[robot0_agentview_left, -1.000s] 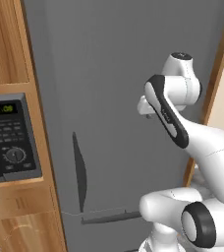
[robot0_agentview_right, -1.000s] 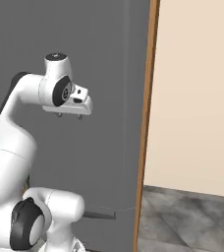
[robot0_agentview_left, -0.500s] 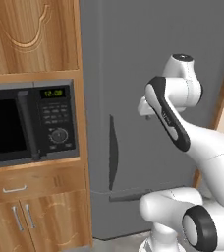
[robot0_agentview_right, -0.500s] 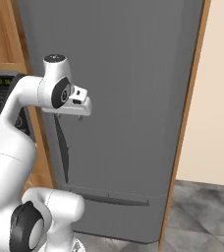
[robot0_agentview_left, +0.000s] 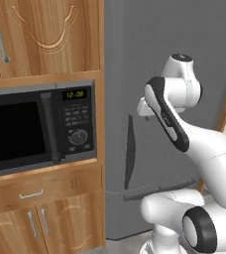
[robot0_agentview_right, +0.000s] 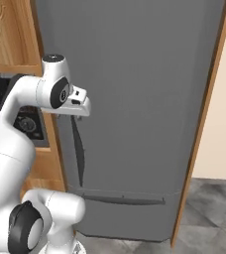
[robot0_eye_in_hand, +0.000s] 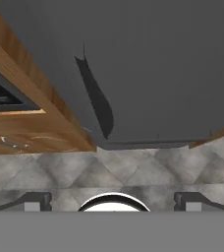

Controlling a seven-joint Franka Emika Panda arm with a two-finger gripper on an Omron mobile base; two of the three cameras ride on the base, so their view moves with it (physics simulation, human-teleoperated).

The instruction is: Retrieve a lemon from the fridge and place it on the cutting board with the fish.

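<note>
Left base view: fridge (robot0_agentview_left: 184, 44) fills the upper right of the frame, door closed, its dark curved handle (robot0_agentview_left: 130, 151) running vertically at centre. Microwave (robot0_agentview_left: 35, 131) sits at middle left in the wooden cabinet (robot0_agentview_left: 45, 34). Gripper (robot0_agentview_left: 143, 110) hangs folded near the arm's upper joint, centre frame, close to the handle and pointing down. Right base view puts the gripper (robot0_agentview_right: 68, 115) at left centre, just above the handle's top. Hand view looks down the door to the tiled floor (robot0_eye_in_hand: 133, 167); fingertips (robot0_eye_in_hand: 33, 201) sit far apart at the bottom corners, so the hand is spread and empty. Lemon presumably inside, behind the closed door. Judgement: arm tucked for travel; opening the door comes first
</note>
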